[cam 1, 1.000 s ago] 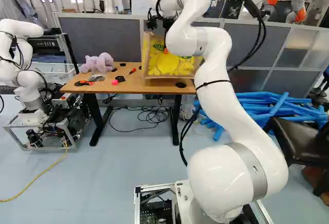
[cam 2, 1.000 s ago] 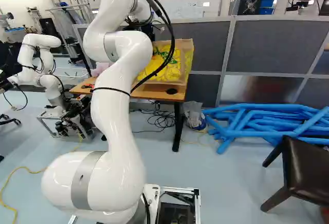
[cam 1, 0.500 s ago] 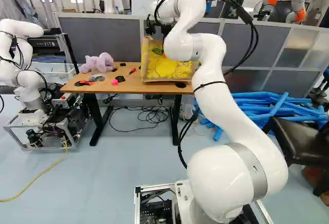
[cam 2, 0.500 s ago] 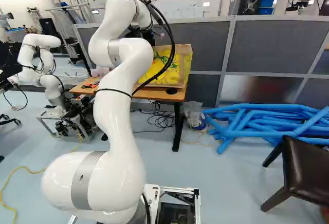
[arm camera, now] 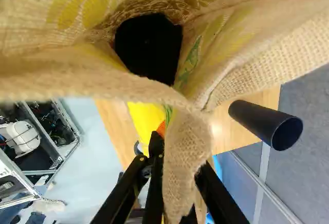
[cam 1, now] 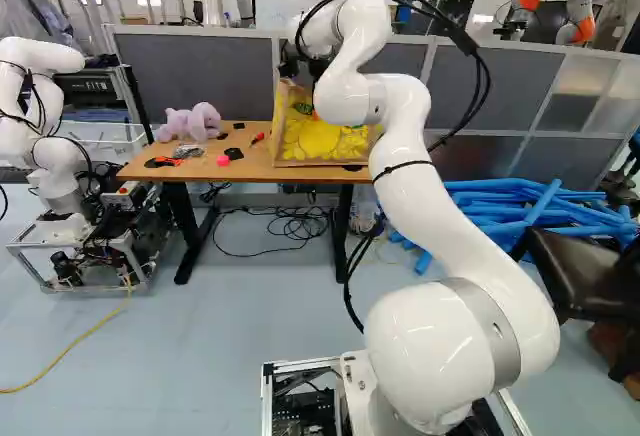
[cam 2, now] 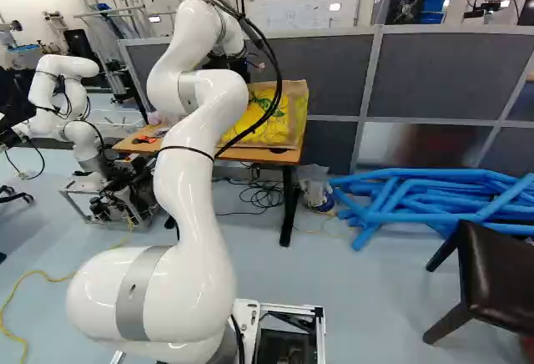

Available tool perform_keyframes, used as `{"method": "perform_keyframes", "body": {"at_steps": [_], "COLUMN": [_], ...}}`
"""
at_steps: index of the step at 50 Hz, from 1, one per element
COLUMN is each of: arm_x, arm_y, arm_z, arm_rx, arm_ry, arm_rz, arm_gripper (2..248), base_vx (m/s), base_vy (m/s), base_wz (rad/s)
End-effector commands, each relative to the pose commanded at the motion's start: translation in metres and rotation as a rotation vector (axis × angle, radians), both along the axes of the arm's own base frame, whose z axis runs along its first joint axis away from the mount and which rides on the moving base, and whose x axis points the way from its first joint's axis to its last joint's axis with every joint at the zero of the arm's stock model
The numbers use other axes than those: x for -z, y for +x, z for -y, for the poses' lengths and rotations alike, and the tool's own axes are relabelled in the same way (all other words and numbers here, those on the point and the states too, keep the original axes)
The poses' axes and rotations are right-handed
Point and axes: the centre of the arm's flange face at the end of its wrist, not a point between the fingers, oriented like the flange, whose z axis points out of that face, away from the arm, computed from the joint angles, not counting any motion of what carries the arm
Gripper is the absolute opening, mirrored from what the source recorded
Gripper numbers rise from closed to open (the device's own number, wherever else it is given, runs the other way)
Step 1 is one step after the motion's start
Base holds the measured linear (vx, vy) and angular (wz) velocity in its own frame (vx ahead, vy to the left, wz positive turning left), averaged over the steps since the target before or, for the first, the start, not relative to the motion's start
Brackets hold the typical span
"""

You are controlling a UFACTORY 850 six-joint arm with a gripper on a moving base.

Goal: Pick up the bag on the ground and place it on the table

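- Bag, by the desk's right edge in the left base view: tan weave, yellow print, some green.
- Desk: brown wood top, black legs.
- Plush, far left corner: lilac.
- Arm: white, grey bands.
- Pipes: bright blue.

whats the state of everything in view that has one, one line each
burlap bag, upright, mouth open, on or just above the table
gripper, shut on the bag's rim
black tube, one end open
lilac plush toy, resting on the table
blue tubes, heaped on the floor
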Motion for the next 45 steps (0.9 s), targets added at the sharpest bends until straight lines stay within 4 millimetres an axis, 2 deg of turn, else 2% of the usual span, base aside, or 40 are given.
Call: {"method": "perform_keyframes", "body": {"at_steps": [15,16,20,21,25,26,31,32,36,37,41,42,45], "arm_x": [0.0035,0.0035,0.0035,0.0035,0.0035,0.0035,0.0035,0.0035,0.0035,0.0035,0.0035,0.0035,0.0035], "arm_y": [0.0009,0.0009,0.0009,0.0009,0.0009,0.0009,0.0009,0.0009,0.0009,0.0009,0.0009,0.0009,0.0009], "arm_z": [-0.0005,-0.0005,-0.0005,-0.0005,-0.0005,-0.0005,-0.0005,-0.0005,-0.0005,-0.0005,-0.0005,-0.0005,-0.0005], "arm_rx": [0.0,0.0,0.0,0.0,0.0,0.0,0.0,0.0,0.0,0.0,0.0,0.0,0.0], "arm_ry": [0.0,0.0,0.0,0.0,0.0,0.0,0.0,0.0,0.0,0.0,0.0,0.0,0.0], "arm_rz": [-0.004,-0.004,-0.004,-0.004,-0.004,-0.004,-0.004,-0.004,-0.004,-0.004,-0.004,-0.004,-0.004], "arm_gripper": [23,40,40,75,75,110,110,145,145,182,182,218,218], "base_vx": [0.0,0.0,0.0,0.0,0.0,0.0,0.0,0.0,0.0,0.0,0.0,0.0,0.0], "base_vy": [0.0,0.0,0.0,0.0,0.0,0.0,0.0,0.0,0.0,0.0,0.0,0.0,0.0], "base_wz": [0.0,0.0,0.0,0.0,0.0,0.0,0.0,0.0,0.0,0.0,0.0,0.0,0.0]}}
